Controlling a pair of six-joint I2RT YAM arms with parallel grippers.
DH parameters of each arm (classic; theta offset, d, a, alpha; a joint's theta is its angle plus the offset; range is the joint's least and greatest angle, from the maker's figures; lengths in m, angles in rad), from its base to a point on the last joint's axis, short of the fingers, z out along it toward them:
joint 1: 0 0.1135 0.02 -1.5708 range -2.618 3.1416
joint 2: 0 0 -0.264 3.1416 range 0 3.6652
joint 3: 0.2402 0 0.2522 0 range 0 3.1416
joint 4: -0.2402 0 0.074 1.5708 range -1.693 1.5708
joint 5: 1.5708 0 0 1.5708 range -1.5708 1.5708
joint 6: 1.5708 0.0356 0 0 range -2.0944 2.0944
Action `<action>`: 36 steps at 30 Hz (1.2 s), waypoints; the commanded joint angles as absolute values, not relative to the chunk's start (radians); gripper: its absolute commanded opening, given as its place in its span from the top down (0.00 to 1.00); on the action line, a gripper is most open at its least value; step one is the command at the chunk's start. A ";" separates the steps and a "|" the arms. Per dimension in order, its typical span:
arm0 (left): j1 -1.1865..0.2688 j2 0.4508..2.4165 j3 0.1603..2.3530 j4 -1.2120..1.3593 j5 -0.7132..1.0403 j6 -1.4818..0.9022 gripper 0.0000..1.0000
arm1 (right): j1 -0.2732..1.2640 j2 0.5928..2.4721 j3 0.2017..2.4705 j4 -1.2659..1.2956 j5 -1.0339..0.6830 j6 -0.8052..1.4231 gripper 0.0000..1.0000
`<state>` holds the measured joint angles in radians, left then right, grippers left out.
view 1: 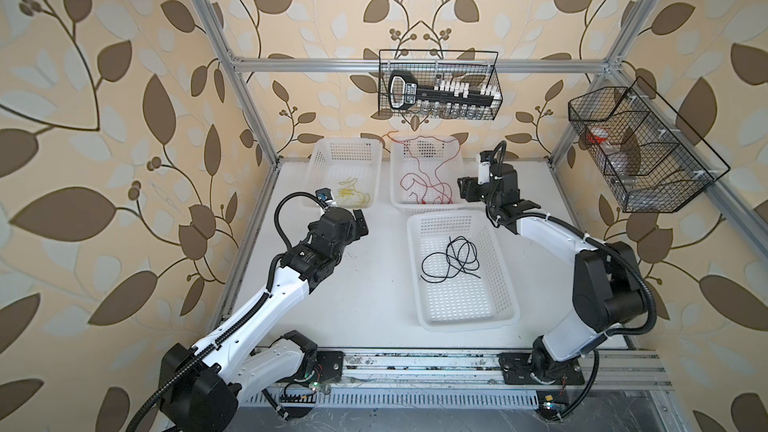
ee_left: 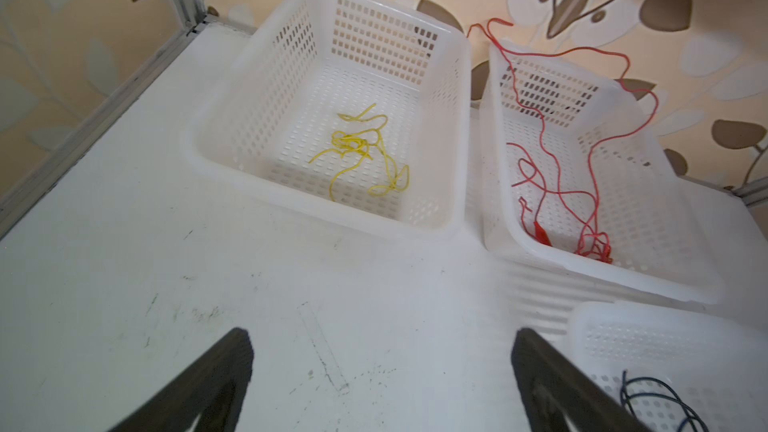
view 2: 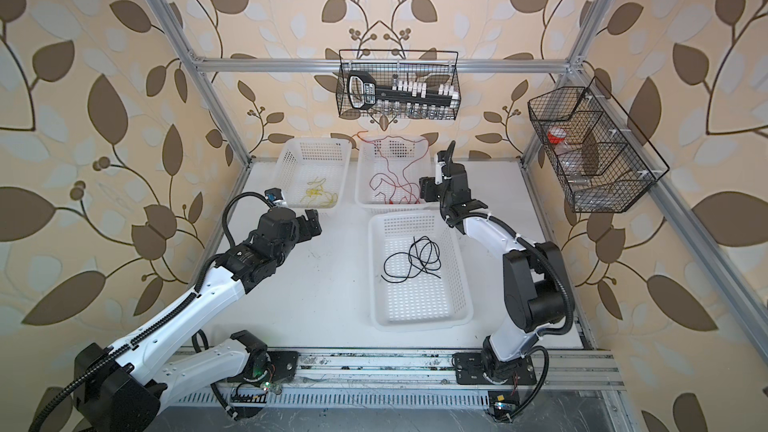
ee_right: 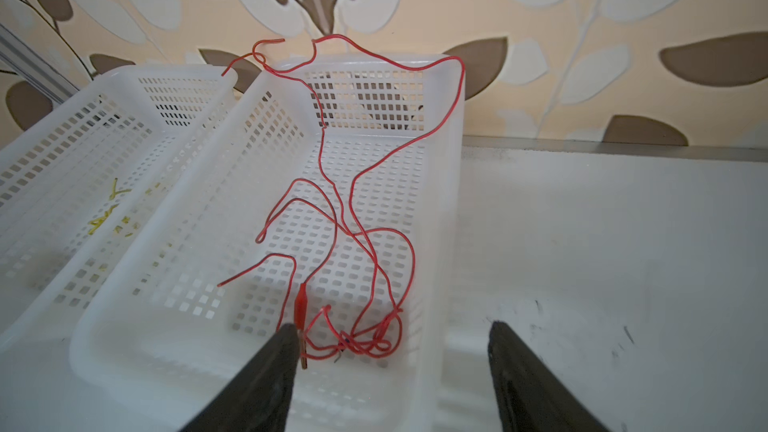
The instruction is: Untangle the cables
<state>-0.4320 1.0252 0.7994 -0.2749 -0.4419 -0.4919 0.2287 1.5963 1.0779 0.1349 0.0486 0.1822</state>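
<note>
we see the right gripper (ee_right: 392,328) spread and empty, just beside the red cable (ee_right: 300,305) in its white basket (ee_right: 453,201). the left gripper (ee_left: 382,338), spread too, is apart from the yellow cable (ee_left: 353,143). the label (view 1: 410,89) in the wire basket (view 1: 440,51) is too blurred to read.

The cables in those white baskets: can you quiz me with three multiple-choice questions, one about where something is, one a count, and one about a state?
1. Where does the black cable lie?
A) in the nearest white basket
B) in a wire rack on the wall
C) on the floor

2. How many white baskets stand on the table?
A) two
B) three
C) four

3. The left gripper is:
A) shut on a cable
B) out of every view
C) open and empty

Answers:
1 A: in both top views its loops rest on that basket's floor.
2 B: two stand at the back and one nearer.
3 C: in the left wrist view its fingers stand wide apart over bare table.
</note>
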 commanded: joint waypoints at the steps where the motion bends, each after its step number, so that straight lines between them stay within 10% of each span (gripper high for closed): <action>1: -0.375 1.002 0.766 -0.283 -0.531 -0.474 0.01 | 0.195 1.495 0.992 0.131 0.088 0.171 0.23; 16: -0.193 1.004 0.494 0.112 -0.772 -0.262 0.01 | 0.106 1.130 0.545 0.205 0.360 0.051 0.01; 33: -0.033 1.405 0.285 0.858 -0.434 -0.103 0.01 | 0.095 1.357 0.088 1.221 0.226 -0.026 0.00; 36: -0.028 1.495 0.288 0.937 -0.345 -0.058 0.01 | 0.069 1.330 0.143 1.069 0.181 -0.013 0.00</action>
<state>-0.0372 1.4475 0.2886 0.7444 -0.4675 -0.1162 0.0872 1.3163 0.1482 1.1072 0.2626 0.0383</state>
